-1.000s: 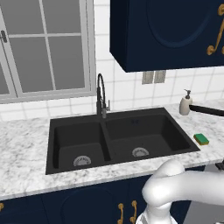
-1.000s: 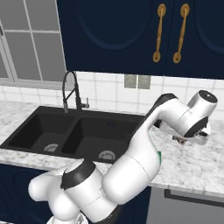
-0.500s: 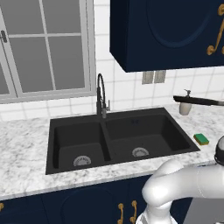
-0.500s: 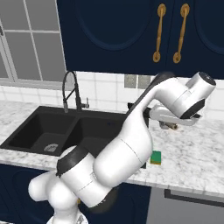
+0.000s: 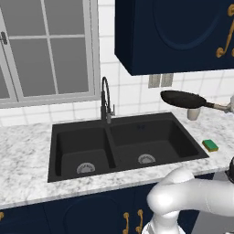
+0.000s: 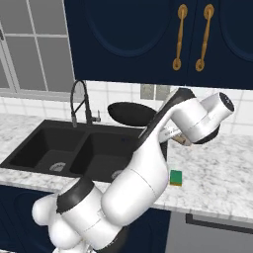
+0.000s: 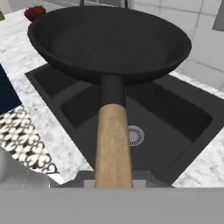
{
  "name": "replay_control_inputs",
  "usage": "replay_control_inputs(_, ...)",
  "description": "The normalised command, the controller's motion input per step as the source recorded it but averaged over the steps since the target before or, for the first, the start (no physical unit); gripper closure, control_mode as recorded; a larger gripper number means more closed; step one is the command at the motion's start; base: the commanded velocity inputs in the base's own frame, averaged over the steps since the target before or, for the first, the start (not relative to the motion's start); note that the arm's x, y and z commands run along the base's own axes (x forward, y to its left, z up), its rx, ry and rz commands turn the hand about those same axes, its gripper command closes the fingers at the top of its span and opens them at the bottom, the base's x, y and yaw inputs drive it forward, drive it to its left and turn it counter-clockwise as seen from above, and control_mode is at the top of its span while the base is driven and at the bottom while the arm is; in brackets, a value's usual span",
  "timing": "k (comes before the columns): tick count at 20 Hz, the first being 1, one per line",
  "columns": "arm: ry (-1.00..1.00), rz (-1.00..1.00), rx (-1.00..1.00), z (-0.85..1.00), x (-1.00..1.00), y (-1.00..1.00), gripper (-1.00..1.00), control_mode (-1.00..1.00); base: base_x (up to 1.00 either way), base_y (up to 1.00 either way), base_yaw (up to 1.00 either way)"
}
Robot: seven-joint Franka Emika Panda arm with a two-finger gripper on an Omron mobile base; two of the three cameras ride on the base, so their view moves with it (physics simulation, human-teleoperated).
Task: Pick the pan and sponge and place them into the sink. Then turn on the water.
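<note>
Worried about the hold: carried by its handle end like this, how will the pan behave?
The pan is probably stiff but front-heavy, its bowl far beyond the gripper, so it may droop. The smooth round handle could twist.

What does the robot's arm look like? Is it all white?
Mostly white. The arm is made of fat, smooth, rounded white sections, like shiny tubes joined together. Between them sit dark grey or black rings at the joints, and a dark round cap closes the end of the section near the wrist. No loose cables can be seen on it.
</note>
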Motion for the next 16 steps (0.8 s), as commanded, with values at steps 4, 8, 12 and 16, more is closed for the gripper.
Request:
replay_control_inputs(4, -0.22, 0.3, 0.0, -0.01, 0.2, 0.81, 1.0, -1.0, 0.0, 0.0, 0.0)
replay_control_inputs(8, 0.15, 0.3, -0.02, 0.14, 0.4, 0.38, 1.0, -1.0, 0.0, 0.0, 0.0)
replay_control_inputs(12, 0.21, 0.31, -0.01, -0.03, 0.33, 0.28, 1.0, -1.0, 0.0, 0.0, 0.0)
replay_control_inputs(16, 0.11, 0.27, -0.02, -0.33, 0.5, 0.44, 1.0, -1.0, 0.0, 0.0, 0.0)
